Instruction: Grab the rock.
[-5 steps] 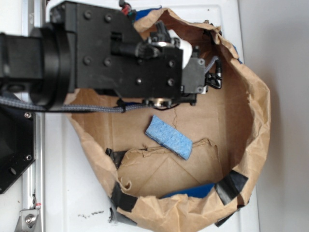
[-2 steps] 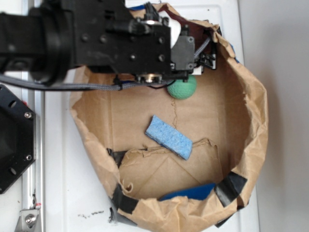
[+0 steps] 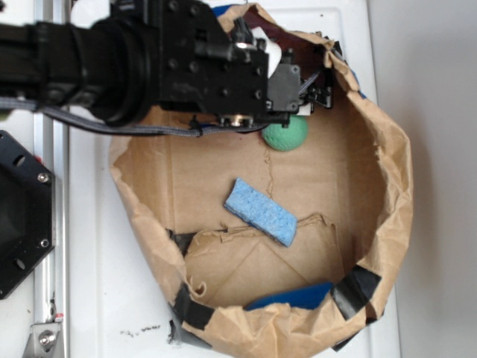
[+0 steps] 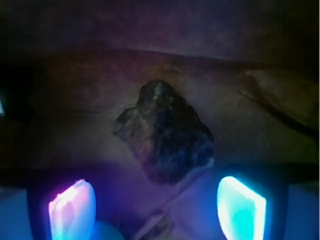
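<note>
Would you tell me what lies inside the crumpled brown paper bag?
Inside the brown paper bag lie a flat light-blue sponge and a green ball. The arm hides the dark lumpy rock there; only the wrist view shows it.

Surface: a white surface (image 3: pixel 112 298) is lying under everything, showing small dark specks near its lower left.
Rail: a metal rail (image 3: pixel 49 246) is running along the left edge, with a bracket at its foot.
Base plate: a black plate (image 3: pixel 19 216) is sitting at the far left.
Right side: a plain pale grey area (image 3: pixel 447 149) is filling the frame, possibly a wall or floor.
Light: even daylight is falling in the exterior view; the wrist view is staying dim and purplish.
</note>
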`<state>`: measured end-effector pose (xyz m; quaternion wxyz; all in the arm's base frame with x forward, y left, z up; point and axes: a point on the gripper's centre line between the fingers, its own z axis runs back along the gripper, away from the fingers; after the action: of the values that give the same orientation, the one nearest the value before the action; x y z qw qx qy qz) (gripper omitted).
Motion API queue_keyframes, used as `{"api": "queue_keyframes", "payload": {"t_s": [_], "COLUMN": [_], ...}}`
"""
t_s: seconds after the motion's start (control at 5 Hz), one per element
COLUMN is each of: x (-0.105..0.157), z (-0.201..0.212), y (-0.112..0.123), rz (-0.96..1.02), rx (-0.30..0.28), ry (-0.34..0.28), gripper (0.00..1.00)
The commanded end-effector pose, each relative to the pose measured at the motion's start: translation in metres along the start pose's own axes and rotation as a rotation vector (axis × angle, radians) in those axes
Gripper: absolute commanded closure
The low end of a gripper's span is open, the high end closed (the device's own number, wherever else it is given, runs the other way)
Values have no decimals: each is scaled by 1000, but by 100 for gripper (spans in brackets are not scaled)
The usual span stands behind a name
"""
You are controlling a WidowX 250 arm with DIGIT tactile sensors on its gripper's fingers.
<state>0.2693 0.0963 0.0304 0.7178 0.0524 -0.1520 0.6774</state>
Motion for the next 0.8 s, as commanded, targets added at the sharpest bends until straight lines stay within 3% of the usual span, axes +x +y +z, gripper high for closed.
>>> {"api": "queue_keyframes", "payload": {"t_s": [0.0, 0.6], "x": [-13, -12], "z": [0, 4], "y": [1, -1], "rz": [19, 20], "rx": [-17, -17], "ry": [-1, 9], "gripper": [100, 100]}}
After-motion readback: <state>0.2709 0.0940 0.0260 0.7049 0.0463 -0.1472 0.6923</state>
